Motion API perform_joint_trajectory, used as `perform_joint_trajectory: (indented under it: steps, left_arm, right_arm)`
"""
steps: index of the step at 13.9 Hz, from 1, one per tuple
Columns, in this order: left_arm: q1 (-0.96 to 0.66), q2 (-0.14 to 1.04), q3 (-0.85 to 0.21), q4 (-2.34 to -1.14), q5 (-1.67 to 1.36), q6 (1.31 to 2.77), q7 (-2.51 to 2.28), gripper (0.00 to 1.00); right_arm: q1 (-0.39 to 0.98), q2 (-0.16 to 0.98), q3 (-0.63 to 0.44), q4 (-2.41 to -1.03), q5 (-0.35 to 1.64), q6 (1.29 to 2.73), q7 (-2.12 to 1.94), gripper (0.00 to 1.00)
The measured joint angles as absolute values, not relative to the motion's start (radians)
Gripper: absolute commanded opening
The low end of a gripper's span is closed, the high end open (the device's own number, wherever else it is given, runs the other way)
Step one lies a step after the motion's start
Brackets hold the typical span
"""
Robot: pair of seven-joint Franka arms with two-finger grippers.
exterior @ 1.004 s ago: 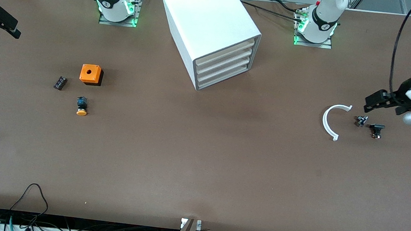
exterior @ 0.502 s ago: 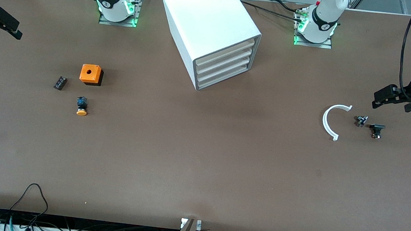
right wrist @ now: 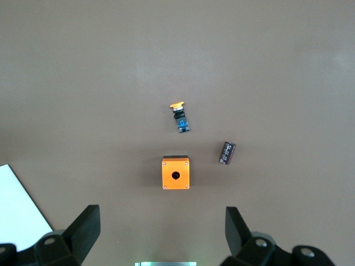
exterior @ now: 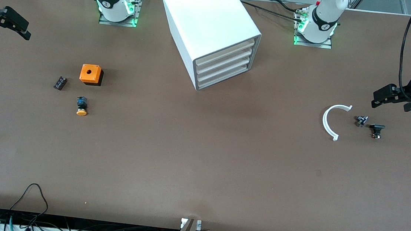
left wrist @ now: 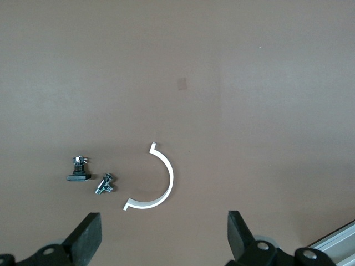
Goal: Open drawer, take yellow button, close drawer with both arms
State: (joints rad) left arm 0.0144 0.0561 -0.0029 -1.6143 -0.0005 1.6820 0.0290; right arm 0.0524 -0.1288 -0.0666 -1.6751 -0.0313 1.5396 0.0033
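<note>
The white cabinet (exterior: 208, 22) stands between the arm bases, and its top drawer (exterior: 225, 52) is shut like the three below it. The button (exterior: 81, 106) lies on the table toward the right arm's end, nearer the front camera than the orange cube (exterior: 91, 74). It also shows in the right wrist view (right wrist: 180, 117). My right gripper (exterior: 19, 26) hangs open and empty over the table's edge at that end; the right wrist view (right wrist: 161, 227) shows it wide open. My left gripper (exterior: 378, 99) is open and empty over the left arm's end (left wrist: 163, 235).
A small black ribbed block (exterior: 60, 82) lies beside the cube. A white curved piece (exterior: 330, 121) and two small dark parts (exterior: 361, 120) (exterior: 376, 130) lie under the left gripper's area. Cables run along the front edge.
The left gripper drew back from over the small parts toward the table's end, then held still. The right gripper shifted slightly toward the cabinet.
</note>
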Motion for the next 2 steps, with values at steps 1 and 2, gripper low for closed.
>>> perform_joint_trajectory:
  steps: [1, 2]
  left_arm:
    - [0.014, 0.056, -0.004, -1.613, -0.001, 1.679, 0.029, 1.0]
    - [0.013, 0.055, -0.004, -1.611, -0.001, 1.673, 0.029, 1.0]
  right_arm:
    - [0.052, -0.128, -0.068, -1.675, -0.031, 1.538, 0.003, 1.0]
    - [0.052, -0.128, -0.07, -1.675, -0.031, 1.537, 0.003, 1.0]
